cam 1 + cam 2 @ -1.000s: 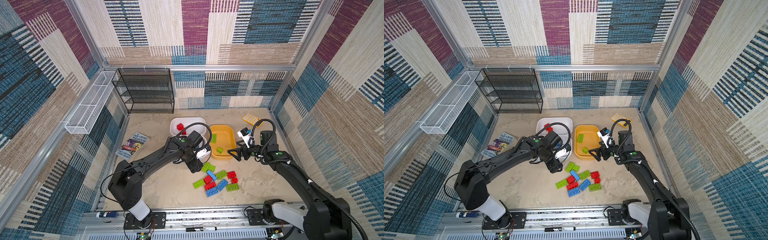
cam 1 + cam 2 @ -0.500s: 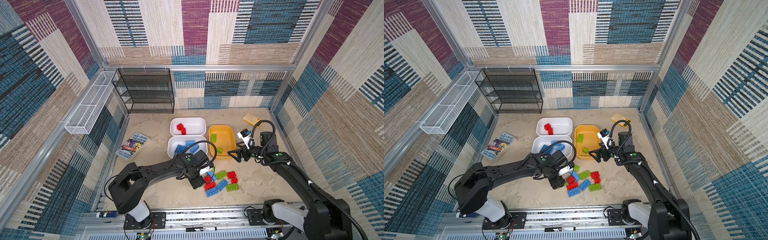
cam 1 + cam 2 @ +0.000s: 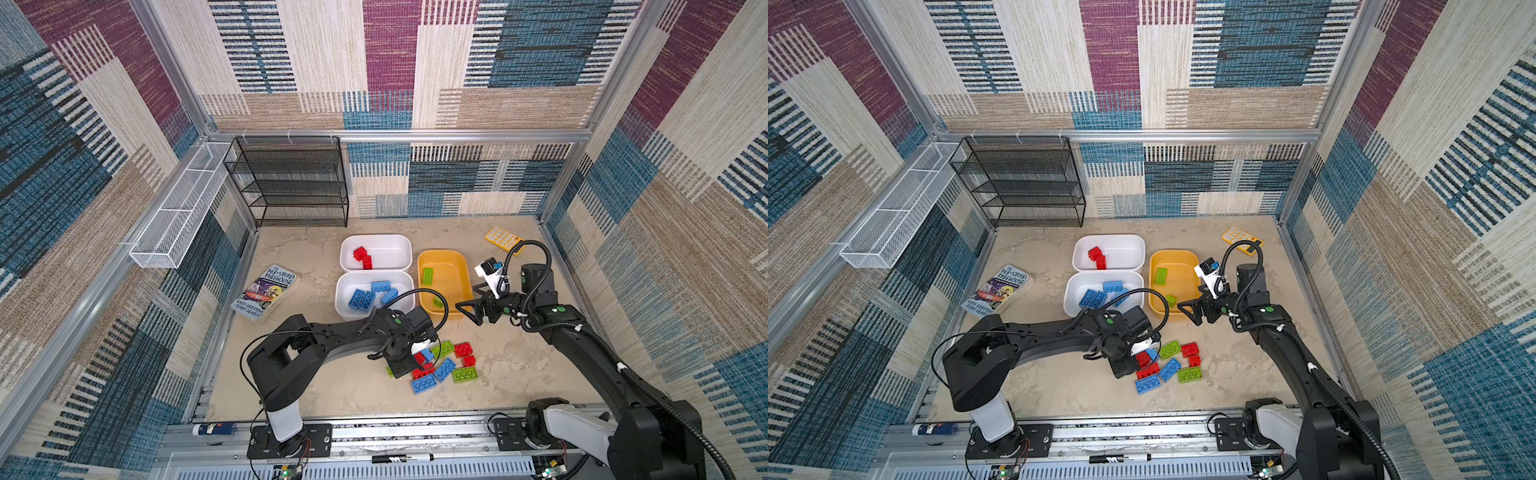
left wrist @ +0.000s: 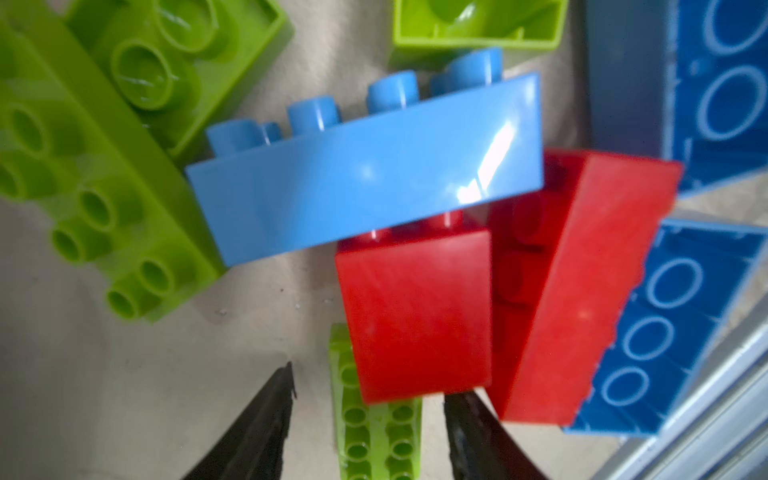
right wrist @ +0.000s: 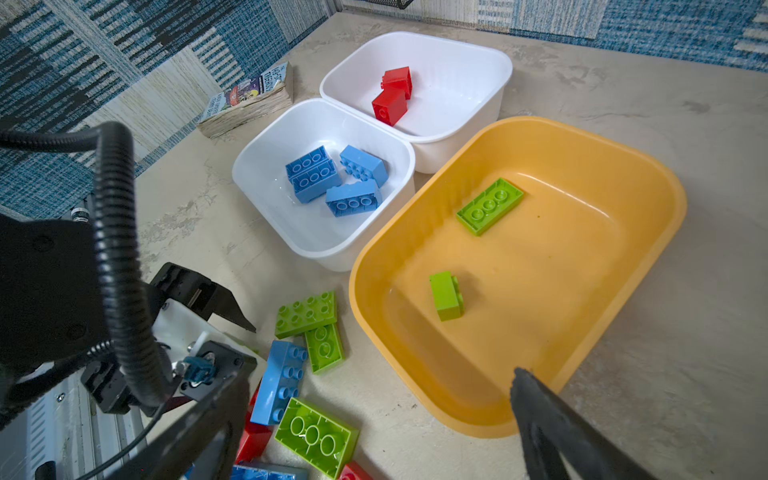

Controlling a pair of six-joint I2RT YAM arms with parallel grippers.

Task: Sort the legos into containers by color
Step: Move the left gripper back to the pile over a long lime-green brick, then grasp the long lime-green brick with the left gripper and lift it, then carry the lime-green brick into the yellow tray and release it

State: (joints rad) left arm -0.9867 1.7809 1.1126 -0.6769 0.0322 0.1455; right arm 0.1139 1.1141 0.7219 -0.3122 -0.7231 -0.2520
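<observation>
- The yellow-orange tub [image 5: 561,257] lies with its long axis running front to back in both top views. Inside it, a flat lime green plate [image 5: 489,206] sits hollow underside up, roughly along the tub's length, and a small lime green brick [image 5: 446,296] rests on its side.
- Two white tubs sit left of that tub in both top views. The nearer white tub [image 3: 345,309] holds four blue bricks [image 5: 313,174], and the farther white tub [image 3: 399,249] holds two small red bricks [image 5: 389,106].
- The loose legos [image 3: 444,368] lie heaped on the table [image 3: 332,386] just off the yellow-orange tub's near end, with red, blue and lime green mixed.
- In the heap, a light blue brick [image 4: 365,178] lies on its side with its studs pointing sideways, its long axis crossing over a small red brick [image 4: 415,311]. A longer red brick [image 4: 582,282] sits tilted just beside that one.
- The left gripper [image 4: 370,386] is down in the heap with its jaws apart — one fingertip is at the small red brick's corner, the other is clear of it, and nothing is clamped.
- The right gripper [image 3: 471,313] hangs over the yellow-orange tub's near end, jaws spread wide and empty.
</observation>
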